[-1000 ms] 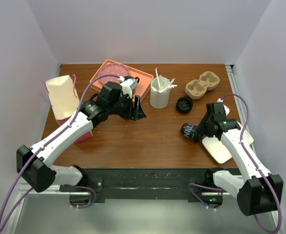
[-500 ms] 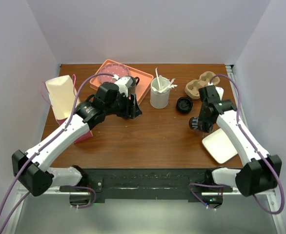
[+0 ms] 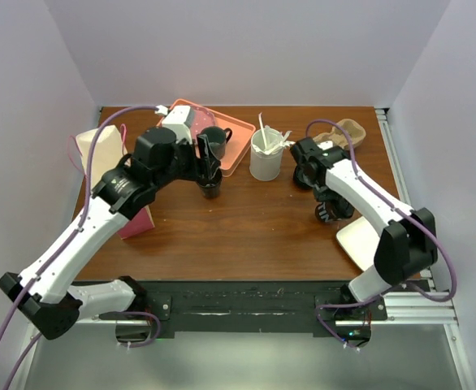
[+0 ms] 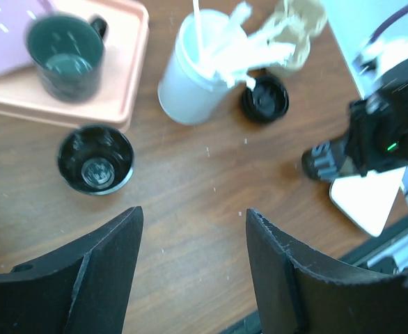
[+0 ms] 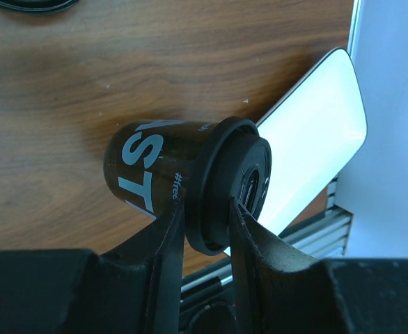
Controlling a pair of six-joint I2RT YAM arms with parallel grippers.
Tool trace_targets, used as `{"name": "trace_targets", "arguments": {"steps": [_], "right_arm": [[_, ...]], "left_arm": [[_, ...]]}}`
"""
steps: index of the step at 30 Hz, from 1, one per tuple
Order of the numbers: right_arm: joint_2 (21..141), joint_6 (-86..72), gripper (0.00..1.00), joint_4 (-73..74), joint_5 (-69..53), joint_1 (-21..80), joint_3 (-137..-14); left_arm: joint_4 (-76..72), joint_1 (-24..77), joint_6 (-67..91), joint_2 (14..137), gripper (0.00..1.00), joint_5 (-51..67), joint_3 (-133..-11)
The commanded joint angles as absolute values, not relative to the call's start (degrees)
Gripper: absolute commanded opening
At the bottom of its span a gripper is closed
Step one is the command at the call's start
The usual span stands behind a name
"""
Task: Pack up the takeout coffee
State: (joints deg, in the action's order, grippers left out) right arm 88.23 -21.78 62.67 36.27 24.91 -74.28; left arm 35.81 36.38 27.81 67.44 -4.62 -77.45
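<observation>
Right tool (image 5: 205, 217) turned, takeout coffee (image 5: 145, 170) black, white-lettered, lidded

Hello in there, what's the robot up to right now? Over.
Left gripper open, empty, near the plain black cup. Right gripper shut on the lid of the takeout coffee, cup tipped sideways. White plate right beside it, spare lid nearby.

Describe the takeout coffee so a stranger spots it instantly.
At the right of the wooden table, beside the white plate, the right gripper pinches a small black cup by its lid. Unlike the plain open cup, it bears white lettering.
</observation>
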Motion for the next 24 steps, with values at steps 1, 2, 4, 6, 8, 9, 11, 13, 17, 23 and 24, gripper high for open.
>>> {"name": "trace_targets", "arguments": {"steps": [1, 2, 4, 6, 8, 9, 11, 13, 17, 23, 24], "right_arm": [[92.01, -22.85, 0.26, 67.85, 42.97, 29.00, -79.27], [93.85, -23.29, 0.26, 68.46, 44.63, 29.35, -79.71], [95.18, -23.99, 0.26, 68.73, 45.61, 30.32, -79.89], [96.50, -24.69, 0.26, 68.73, 46.40, 31.28, -79.46], [97.38, -24.87, 0.26, 68.47, 46.93, 32.77, -79.02], [97.64, -25.48, 0.26, 68.21, 47.11, 33.39, -78.40], [98.61, -26.01, 0.26, 68.12, 47.72, 34.71, -77.87], [100.54, -27.15, 0.26, 68.47, 48.34, 35.15, -77.26], [102.83, -28.47, 0.27, 68.73, 49.66, 36.38, -76.55], [101.87, -28.74, 0.42, 66.97, 47.82, 37.44, -76.03], [101.69, -28.74, 0.45, 66.45, 47.38, 37.53, -75.94]], "left_arm": [[37.18, 36.21, 26.72, 65.13, 0.66, -9.84, -80.07], [37.26, 36.12, 26.46, 65.04, 0.66, -9.84, -80.16], [38.22, 36.12, 26.37, 65.04, 0.66, -9.84, -81.56], [39.11, 36.21, 26.28, 65.21, 0.66, -10.19, -84.09], [40.25, 36.30, 26.19, 65.48, 0.66, -11.25, -85.77], [40.34, 36.39, 26.10, 65.65, 0.66, -11.60, -87.09], [40.26, 36.56, 26.19, 65.74, 0.66, -12.48, -87.97], [39.64, 36.65, 26.45, 65.92, 0.66, -12.74, -88.42], [39.29, 36.65, 26.46, 66.01, 0.66, -12.57, -88.24], [38.41, 36.74, 26.37, 66.00, 0.66, -12.13, -86.93], [38.41, 36.83, 26.37, 66.09, 0.66, -12.13, -86.75]]}}
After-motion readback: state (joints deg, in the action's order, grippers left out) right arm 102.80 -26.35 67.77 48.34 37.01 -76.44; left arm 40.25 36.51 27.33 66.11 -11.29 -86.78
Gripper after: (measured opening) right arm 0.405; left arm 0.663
